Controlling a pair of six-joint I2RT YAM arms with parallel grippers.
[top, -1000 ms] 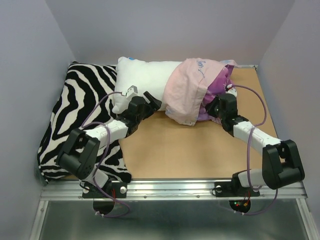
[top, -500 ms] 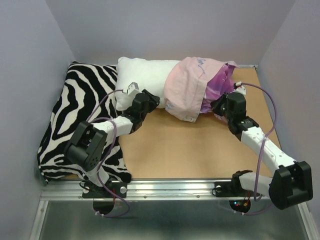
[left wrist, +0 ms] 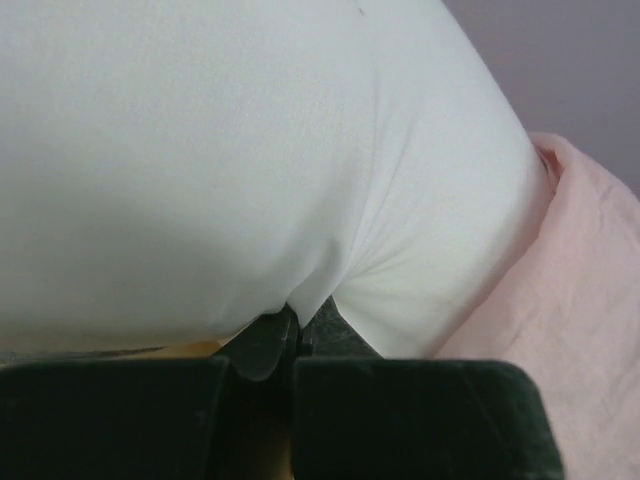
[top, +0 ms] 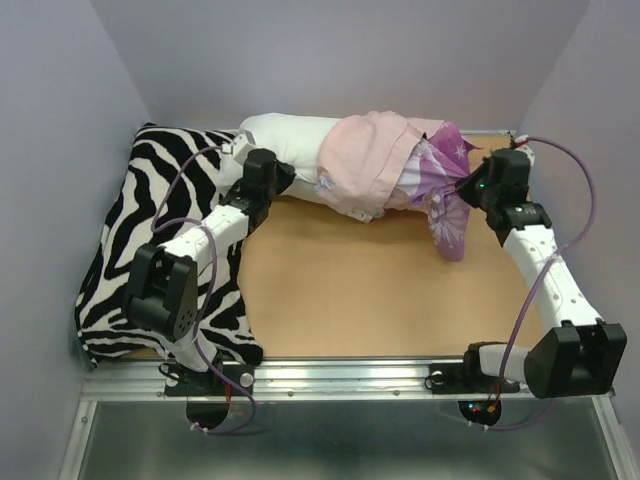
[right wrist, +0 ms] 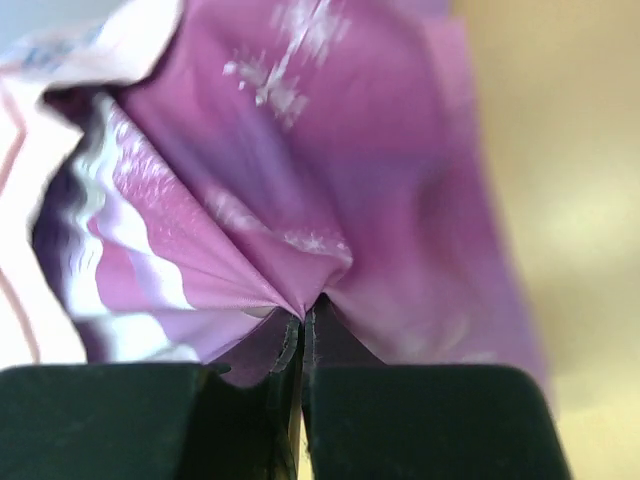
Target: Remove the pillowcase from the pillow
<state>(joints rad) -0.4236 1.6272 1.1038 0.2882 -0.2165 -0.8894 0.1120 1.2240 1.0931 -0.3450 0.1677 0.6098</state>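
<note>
Left gripper [left wrist: 292, 335] is pinched tight on a fold of the soft pillow [left wrist: 200, 150], and right gripper [right wrist: 303, 318] is clamped on the thin pillowcase [right wrist: 300, 180]. The pillowcase half covers the pillow's right end at the bench's [top: 350, 290] far edge. We judge it light and limp, best held by bunched fabric.

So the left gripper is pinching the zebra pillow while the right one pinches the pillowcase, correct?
No. The left gripper is pinching the white pillow, as the left wrist view shows. The right gripper does pinch the pillowcase.
</note>
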